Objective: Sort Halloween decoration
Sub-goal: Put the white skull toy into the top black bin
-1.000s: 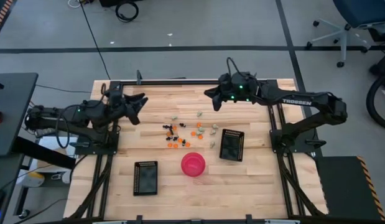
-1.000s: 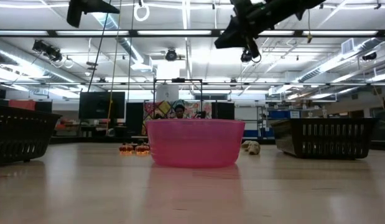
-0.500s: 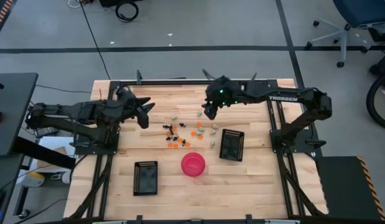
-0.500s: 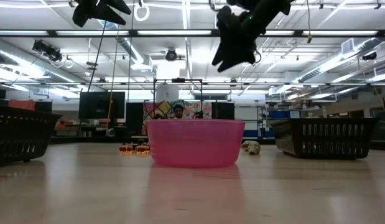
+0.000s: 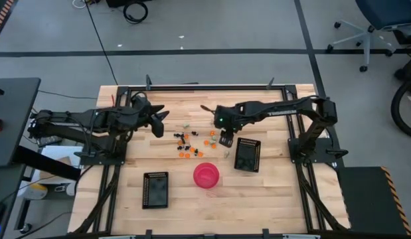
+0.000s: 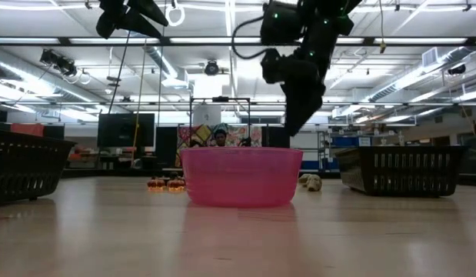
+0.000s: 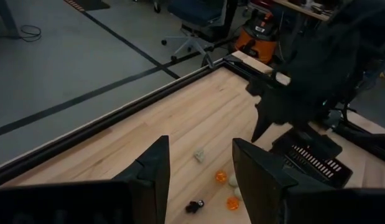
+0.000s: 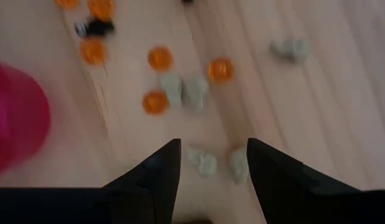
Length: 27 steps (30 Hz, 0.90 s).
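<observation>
Since 1 second ago, my right gripper [image 5: 224,139] has swung from the far table edge down over the scatter, and its fingers have parted; my left gripper [image 5: 159,119] has advanced toward the same scatter with its fingers apart.

Near to far, in the right wrist view: 2 pale whitish-green pieces [image 8: 204,163] lie between my fingertips [image 8: 168,155], untouched. Beyond them sit another pale pair and the orange pieces [image 8: 159,58], with black pieces [image 8: 96,27] farthest. The pink-red bowl [image 8: 15,115] lies off to one side.

In the high view, the Halloween decoration [image 5: 192,141] is spread mid-table, between both grippers and behind the bowl and the 2 black grid trays [image 5: 247,154].

Handling, as judged:
1. Pieces appear very light and rigid, probably moulded plastic.
2. Round orange pieces are likely to roll or squirt out under a pinch.
3. Take 1 piece across its widest body, with fingers lowered to the wood.
4. Neighbouring pieces touch, so a wide approach could drag 2 together.

Writing: none legible in the current views.
</observation>
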### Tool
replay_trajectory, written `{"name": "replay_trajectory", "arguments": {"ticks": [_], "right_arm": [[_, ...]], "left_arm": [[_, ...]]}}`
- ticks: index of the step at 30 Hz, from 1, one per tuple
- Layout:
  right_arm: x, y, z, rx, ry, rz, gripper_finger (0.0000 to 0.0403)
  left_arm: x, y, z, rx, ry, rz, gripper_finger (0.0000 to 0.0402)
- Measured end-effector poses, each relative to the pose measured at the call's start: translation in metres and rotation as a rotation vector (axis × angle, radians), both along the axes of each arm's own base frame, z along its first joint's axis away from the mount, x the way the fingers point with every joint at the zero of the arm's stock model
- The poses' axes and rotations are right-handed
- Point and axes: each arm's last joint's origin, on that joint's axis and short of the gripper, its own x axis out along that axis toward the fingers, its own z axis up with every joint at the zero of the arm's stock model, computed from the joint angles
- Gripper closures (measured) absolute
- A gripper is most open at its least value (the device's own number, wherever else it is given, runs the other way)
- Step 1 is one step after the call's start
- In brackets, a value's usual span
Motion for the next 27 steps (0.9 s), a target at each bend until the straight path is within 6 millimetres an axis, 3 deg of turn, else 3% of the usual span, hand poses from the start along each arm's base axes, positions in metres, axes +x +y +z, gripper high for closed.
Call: {"name": "replay_trajectory", "arguments": {"ticks": [12,27], "right_arm": [[-0.005,-0.020,-0.045,0.064,0.264,-0.123,0.0215],[0.000,-0.036,-0.050,0.063,0.205,-0.122,0.0215]], "left_arm": [[0.000,0.001,0.000,-0.001,0.000,0.007,0.0253],[0.000,0.001,0.000,-0.001,-0.001,0.007,0.0253]]}}
